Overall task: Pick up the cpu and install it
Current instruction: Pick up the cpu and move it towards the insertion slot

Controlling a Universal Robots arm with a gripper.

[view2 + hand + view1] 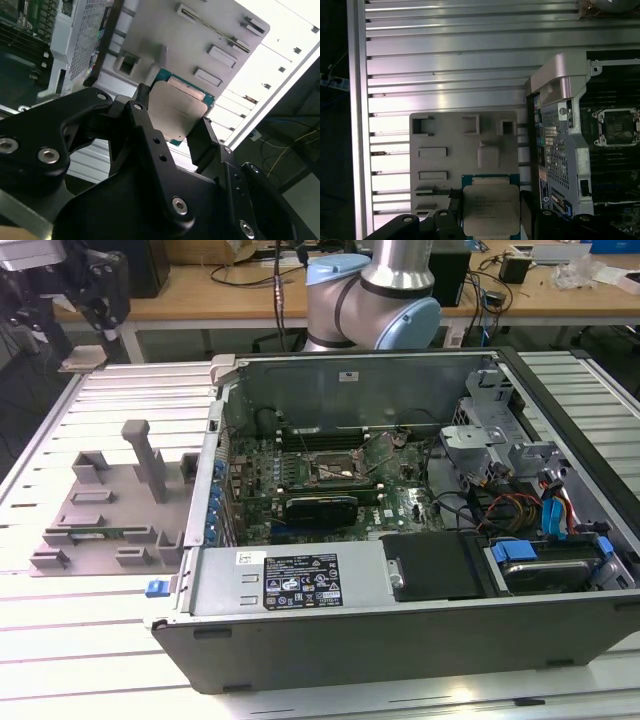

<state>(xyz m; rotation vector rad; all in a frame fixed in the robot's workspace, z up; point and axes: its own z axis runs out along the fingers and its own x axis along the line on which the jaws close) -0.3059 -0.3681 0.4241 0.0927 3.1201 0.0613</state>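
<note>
Silver-grey cpu [490, 212] is pinched by its edges in the gripper [172, 120], near the table's [80, 640] corner. I'd keep it level, squeeze light, no tilt.

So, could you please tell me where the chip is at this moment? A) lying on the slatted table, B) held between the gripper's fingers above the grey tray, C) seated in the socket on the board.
B: in both wrist views the gripper clamps the chip by two opposite edges, above the grey tray.
</note>
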